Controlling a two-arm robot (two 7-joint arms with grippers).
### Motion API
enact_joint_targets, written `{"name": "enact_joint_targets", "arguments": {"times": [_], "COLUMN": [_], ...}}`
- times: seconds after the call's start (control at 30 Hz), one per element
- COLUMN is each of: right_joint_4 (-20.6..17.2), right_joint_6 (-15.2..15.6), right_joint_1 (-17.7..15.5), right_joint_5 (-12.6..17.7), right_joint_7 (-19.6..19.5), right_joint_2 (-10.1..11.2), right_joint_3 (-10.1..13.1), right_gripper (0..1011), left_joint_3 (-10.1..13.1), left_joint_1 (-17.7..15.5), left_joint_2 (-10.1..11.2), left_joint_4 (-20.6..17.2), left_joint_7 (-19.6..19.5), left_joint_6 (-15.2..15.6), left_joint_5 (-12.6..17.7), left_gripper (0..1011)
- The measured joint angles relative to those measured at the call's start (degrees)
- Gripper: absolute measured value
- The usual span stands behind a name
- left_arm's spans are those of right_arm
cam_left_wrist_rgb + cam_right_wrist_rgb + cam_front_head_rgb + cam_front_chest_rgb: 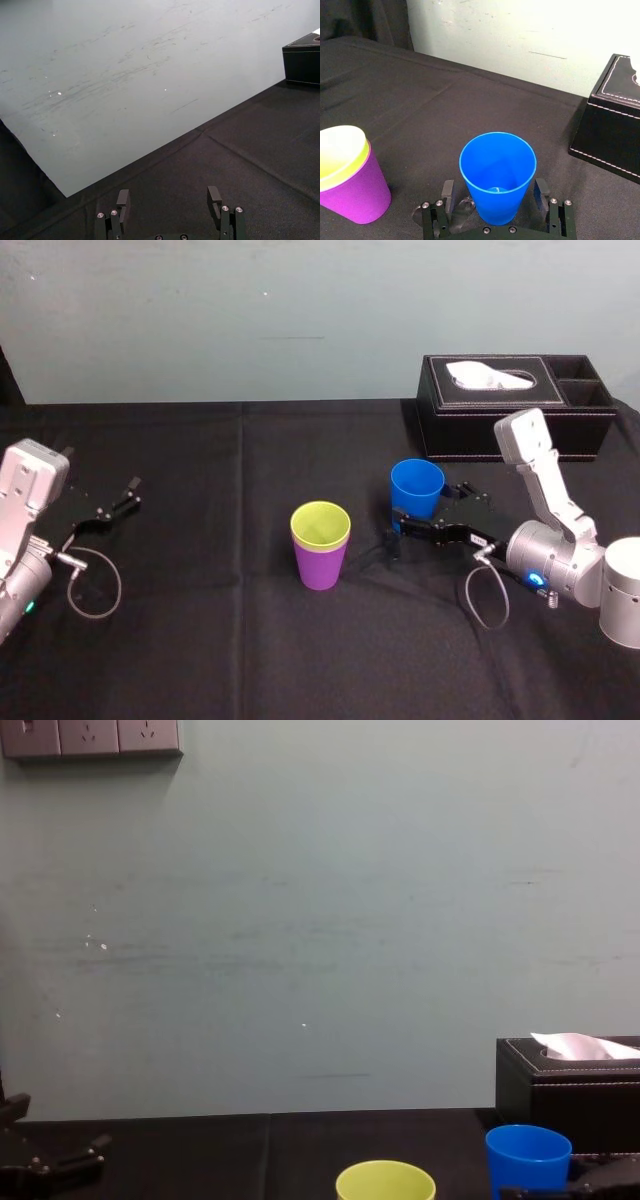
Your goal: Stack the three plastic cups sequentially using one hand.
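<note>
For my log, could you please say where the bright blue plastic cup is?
Head view, right of centre: the bright blue plastic cup sits between the right gripper's open fingers, near the black tissue box.

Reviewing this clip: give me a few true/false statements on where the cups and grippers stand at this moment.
1. The yellow-green cup sits nested inside the purple cup. True.
2. The blue cup is already stacked in the yellow-green cup. False: it stands apart, to the right of the pair, upright between the right gripper's open fingers.
3. The left gripper holds a cup. False: it is open and empty, parked far to the left.
4. The black tissue box stands behind the blue cup. True.
</note>
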Motion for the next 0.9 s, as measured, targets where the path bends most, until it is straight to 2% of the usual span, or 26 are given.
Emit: {"name": "enact_joint_targets", "arguments": {"times": [0.9], "right_joint_4": [1.9], "right_joint_6": [-0.4], "right_joint_1": [1.9], "right_joint_5": [-1.8], "right_joint_7": [0.2], "right_joint_2": [-1.0], "right_joint_3": [-0.9], "right_gripper": [1003], "left_joint_3": [0.0], "left_joint_1": [0.0], "left_joint_2": [0.0], "left_joint_4": [0.0], "left_joint_7": [0.0], "left_joint_6": [0.0], "left_joint_5": [0.0], "left_gripper": [1010]}}
